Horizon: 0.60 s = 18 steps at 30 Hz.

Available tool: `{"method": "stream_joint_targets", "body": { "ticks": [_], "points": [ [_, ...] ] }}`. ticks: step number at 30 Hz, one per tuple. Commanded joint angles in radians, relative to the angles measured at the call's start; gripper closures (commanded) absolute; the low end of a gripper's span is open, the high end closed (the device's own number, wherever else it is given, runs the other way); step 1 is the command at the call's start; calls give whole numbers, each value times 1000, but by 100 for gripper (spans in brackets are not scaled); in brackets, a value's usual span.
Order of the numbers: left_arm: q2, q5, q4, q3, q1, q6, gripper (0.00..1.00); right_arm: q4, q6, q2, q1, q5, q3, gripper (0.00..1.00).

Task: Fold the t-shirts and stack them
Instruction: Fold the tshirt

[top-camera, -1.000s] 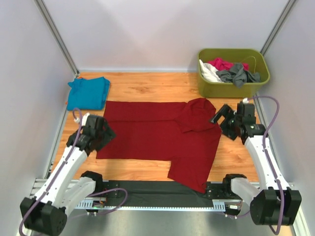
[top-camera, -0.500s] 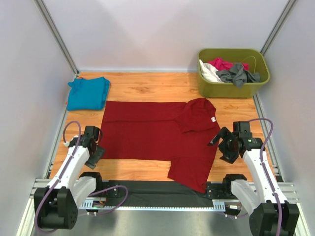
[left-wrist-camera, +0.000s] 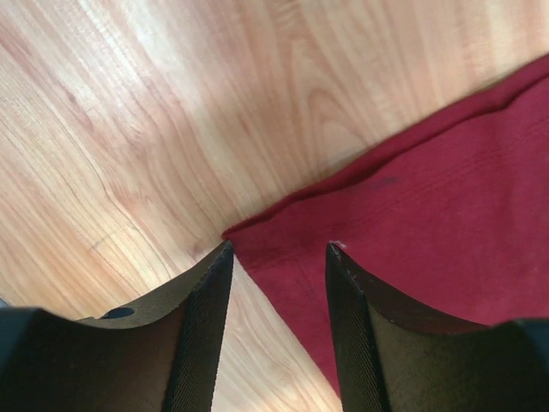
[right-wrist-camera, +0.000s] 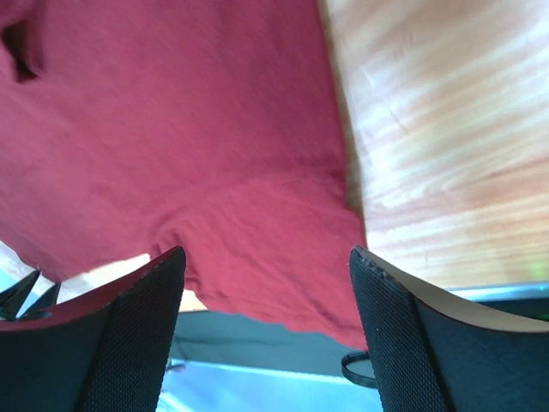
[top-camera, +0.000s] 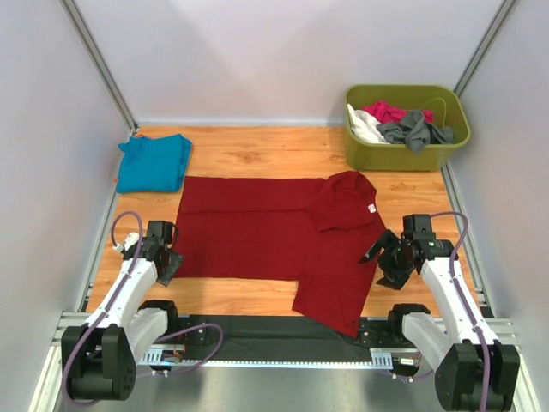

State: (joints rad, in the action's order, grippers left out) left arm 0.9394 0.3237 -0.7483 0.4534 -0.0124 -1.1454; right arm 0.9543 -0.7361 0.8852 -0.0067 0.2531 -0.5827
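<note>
- The left hand (left-wrist-camera: pixel 279 249) is released. Its jaws are parted astride the lower left corner of the dark red shirt (top-camera: pixel 257 232), low on the left of the top view. In the wrist view the corner tip sits right at the left fingertip.
- The right hand (top-camera: pixel 383 257) is also released and spread wide, grasping nothing. It hovers at the shirt's right edge, low on the right of the top view.
- The red shirt lies spread across the middle of the surface (top-camera: pixel 257 150). A flap is turned over near its white label (top-camera: pixel 371 208), and its lower right part runs off toward the bottom of the frame.
- The teal-blue shirt (top-camera: pixel 154 161) lies apart at the upper left.
- The step looks like pinching both ends for a fold.
- The left hand should go low enough to bite behind the hem, not just the tip.
- The right hand needs the edge centred before clenching, since cloth fills its view unevenly.
- Lifting both ends together should keep the cloth taut and the fold line straight.
</note>
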Motion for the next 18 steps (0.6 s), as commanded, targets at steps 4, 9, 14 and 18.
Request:
{"method": "stream_joint_targets", "body": {
  "ticks": [4, 9, 14, 18],
  "points": [
    [-31, 14, 52, -59, 5, -45, 46, 53, 1, 26, 2, 46, -6, 23],
    [-4, 23, 72, -74, 5, -57, 60, 55, -2, 70, 94, 46, -14, 23],
    [2, 25, 61, -81, 5, -68, 89, 106, 40, 182, 188, -17, -52, 23],
    [-11, 34, 47, -82, 5, -68, 100, 184, 60, 221, 224, -51, -91, 22]
  ]
}}
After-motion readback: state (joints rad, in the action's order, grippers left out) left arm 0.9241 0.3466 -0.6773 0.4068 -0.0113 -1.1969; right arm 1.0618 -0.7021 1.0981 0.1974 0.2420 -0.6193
